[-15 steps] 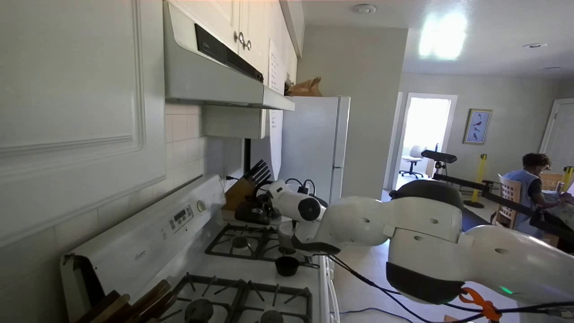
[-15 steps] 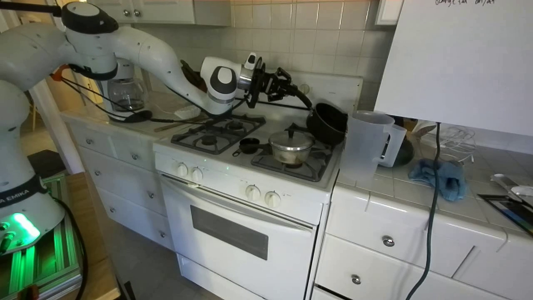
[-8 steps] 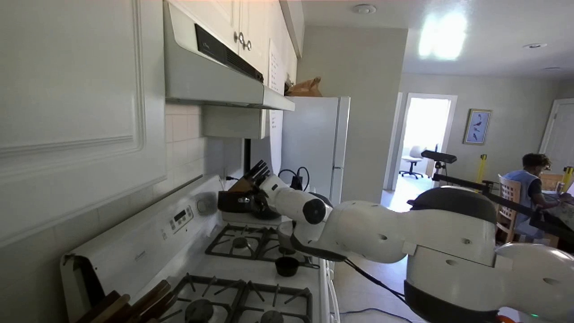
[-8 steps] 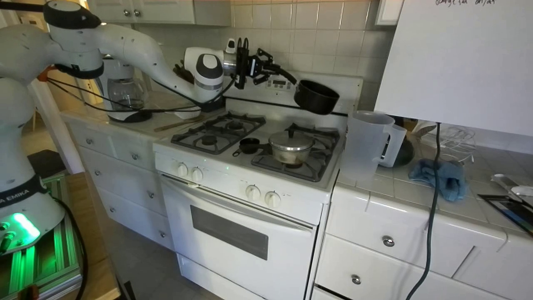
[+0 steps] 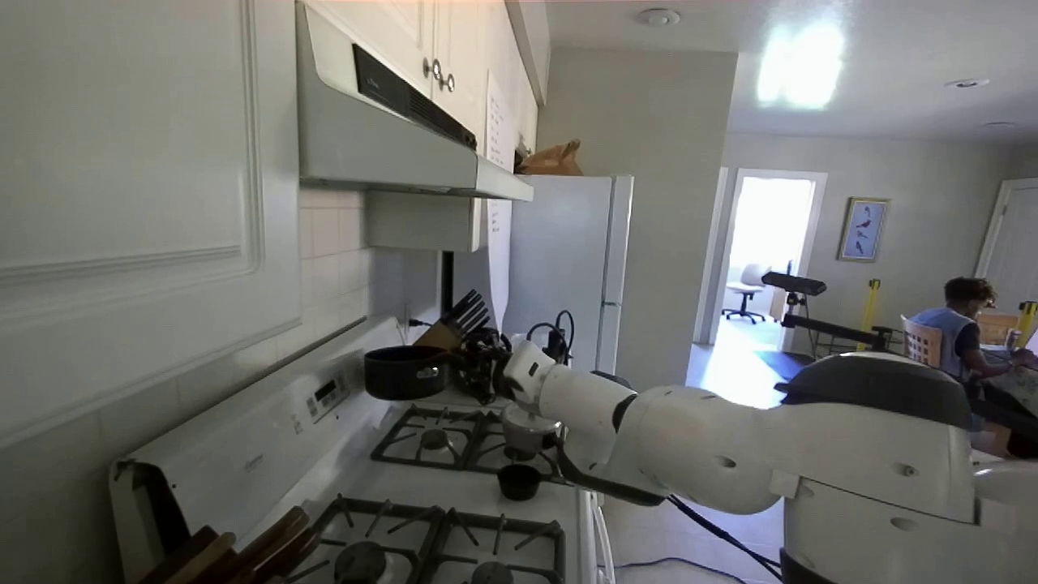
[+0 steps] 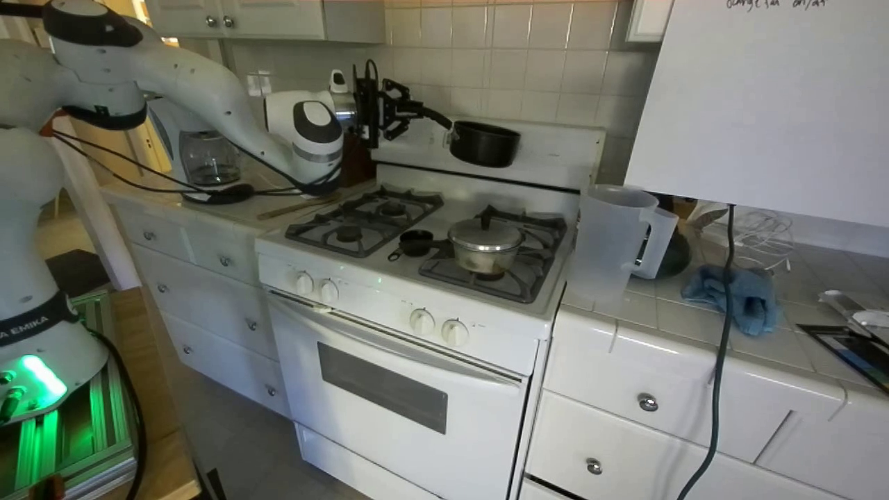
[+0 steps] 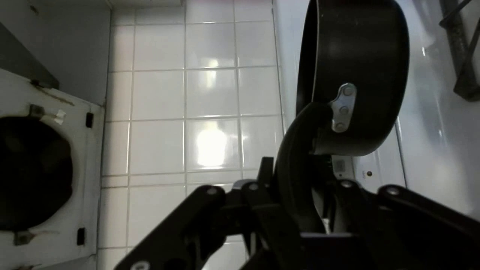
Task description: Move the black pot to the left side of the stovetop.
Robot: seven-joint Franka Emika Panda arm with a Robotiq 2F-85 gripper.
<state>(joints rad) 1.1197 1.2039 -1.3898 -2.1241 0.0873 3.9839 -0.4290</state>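
The black pot (image 6: 485, 148) is held up in the air over the stovetop (image 6: 455, 202), in the upper middle of an exterior view. Its handle (image 7: 300, 140) is squeezed tight by the gripper (image 7: 296, 183), low in the wrist view. Below the black pot, a silver pot (image 6: 485, 260) with a lid is seen just right of the frame's middle, with a small dark pan (image 6: 415, 244) on its left.

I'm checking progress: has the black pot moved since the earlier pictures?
Yes: in an exterior view, the black pot has shifted leftward and up, away from the pitcher.
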